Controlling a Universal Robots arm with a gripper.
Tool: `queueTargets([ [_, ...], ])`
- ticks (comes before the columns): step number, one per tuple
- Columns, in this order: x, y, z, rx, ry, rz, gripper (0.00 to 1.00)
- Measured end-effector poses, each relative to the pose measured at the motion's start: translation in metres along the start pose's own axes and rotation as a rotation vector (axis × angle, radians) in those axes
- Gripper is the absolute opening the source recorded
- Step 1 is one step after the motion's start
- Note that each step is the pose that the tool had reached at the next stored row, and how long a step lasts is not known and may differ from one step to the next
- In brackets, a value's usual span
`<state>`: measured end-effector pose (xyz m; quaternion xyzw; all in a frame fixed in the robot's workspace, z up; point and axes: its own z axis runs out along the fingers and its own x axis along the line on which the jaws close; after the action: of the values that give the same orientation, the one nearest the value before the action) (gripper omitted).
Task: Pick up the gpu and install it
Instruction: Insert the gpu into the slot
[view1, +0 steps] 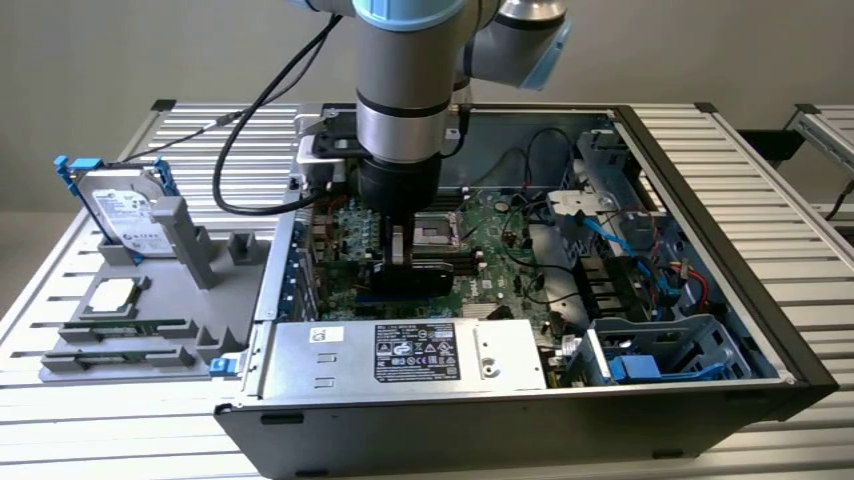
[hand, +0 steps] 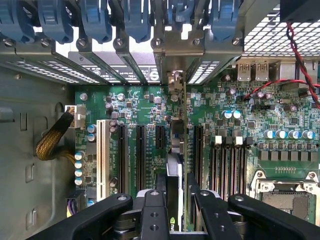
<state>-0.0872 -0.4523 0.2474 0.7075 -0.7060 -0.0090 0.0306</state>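
pincer clamping gpu by top edge | gpu hanging upright, edge-down inside PC case, over mobo slots | prob. held vertical so connector edge is facing 1 slot

Counted one arm, one gripper and one gpu. One case stood open, with one power supply. One tray held one hard drive, one chip and two memory strips. The board had one white slot and two banks of memory slots.
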Motion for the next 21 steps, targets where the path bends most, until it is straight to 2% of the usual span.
queueTargets([
  [13,-0.0001,0.0005,0.0014,0.0004,-0.0008,0.000,0.28],
  [14,-0.0001,0.0005,0.0013,0.0003,-0.0007,0.000,0.34],
  [15,-0.0001,0.0005,0.0012,0.0002,-0.0004,0.000,0.34],
  [17,-0.0001,0.0005,0.0011,0.0001,-0.0002,-0.001,0.46],
  [18,-0.0001,0.0005,0.0011,0.0001,-0.0001,-0.001,0.46],
  [19,-0.0001,0.0005,0.0011,0.0001,-0.0001,-0.001,0.53],
  [21,-0.0001,0.0005,0.0012,0.0001,-0.0002,-0.001,0.53],
])
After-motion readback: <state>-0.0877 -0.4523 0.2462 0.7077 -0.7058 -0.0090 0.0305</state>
